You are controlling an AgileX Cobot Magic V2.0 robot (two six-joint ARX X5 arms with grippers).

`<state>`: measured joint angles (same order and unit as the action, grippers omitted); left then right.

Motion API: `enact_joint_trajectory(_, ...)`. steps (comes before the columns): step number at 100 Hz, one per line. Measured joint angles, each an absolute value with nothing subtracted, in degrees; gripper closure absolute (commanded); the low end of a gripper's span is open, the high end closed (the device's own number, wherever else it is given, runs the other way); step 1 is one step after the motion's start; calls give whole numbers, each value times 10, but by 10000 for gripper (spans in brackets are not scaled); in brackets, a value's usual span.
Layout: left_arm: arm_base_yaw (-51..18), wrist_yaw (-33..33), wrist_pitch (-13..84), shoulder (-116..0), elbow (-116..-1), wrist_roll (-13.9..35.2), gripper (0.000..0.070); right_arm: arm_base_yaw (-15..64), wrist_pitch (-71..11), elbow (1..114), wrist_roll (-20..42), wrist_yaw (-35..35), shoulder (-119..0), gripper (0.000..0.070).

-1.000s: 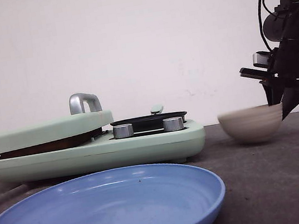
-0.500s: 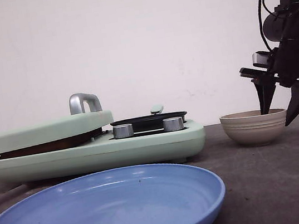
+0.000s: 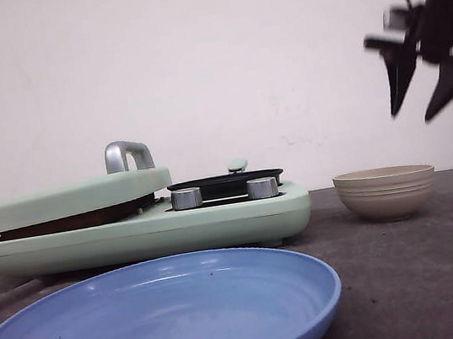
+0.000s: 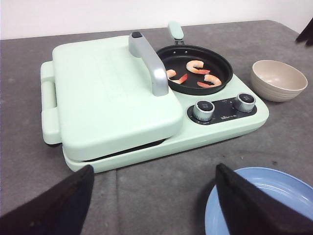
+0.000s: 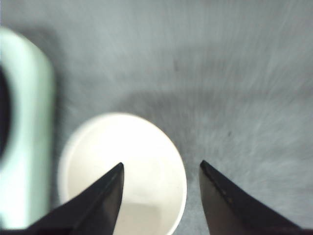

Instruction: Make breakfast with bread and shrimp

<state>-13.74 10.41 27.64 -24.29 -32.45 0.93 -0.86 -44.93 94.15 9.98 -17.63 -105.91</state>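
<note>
Blue plate: the wide, shallow blue ceramic plate [image 3: 159,320] sits nearest, bare inside, likely waiting as the serving spot.
Left gripper: the left gripper [image 4: 154,196] hangs low over the near table, black fingers spread wide apart, nothing between them.
Cooker: the mint-green tabletop breakfast cooker [image 3: 145,224] lies beyond the plate, its hinged lid with a silver handle [image 4: 149,63] closed over the left half.
Bread: not visible; a brown edge shows under the lid, but whether that's a slice I cannot tell.
Shrimp: pink curled shrimp [image 4: 195,73] lie in the small black round pan [image 4: 195,68] on the cooker's far right, presumably to cook.
Writing: small print beside the two silver knobs [image 4: 222,105], too tiny to read.
Bowl: the beige ribbed bowl [image 3: 386,192] stands right of the cooker, looking empty.
Right gripper: the right gripper [image 3: 427,84] hovers high above that bowl, fingers apart, carrying nothing.
</note>
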Motion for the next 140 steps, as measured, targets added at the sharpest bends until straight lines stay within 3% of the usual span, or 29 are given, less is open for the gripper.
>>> enact_joint_trajectory(50, -137, 104, 235, -243, -324, 25, 278, -10, -454, 941, 87, -180, -836, 407)
enact_joint_trajectory(61, -137, 104, 234, -243, -324, 39, 278, -10, -458, 941, 79, -180, -806, 473)
enact_joint_trajectory(73, -137, 104, 234, -243, -324, 54, 284, -3, -468, 941, 71, -180, -779, 603)
enact_joint_trajectory(82, -137, 104, 233, -243, -324, 61, 382, 7, -476, 941, 59, -180, -763, 690)
enact_joint_trajectory(108, -137, 104, 220, -243, -324, 69, 698, 44, -486, 939, 43, -179, -734, 691)
enact_joint_trajectory(140, -137, 107, 220, -243, -324, 70, 700, 97, -382, 793, 18, -163, -614, 691)
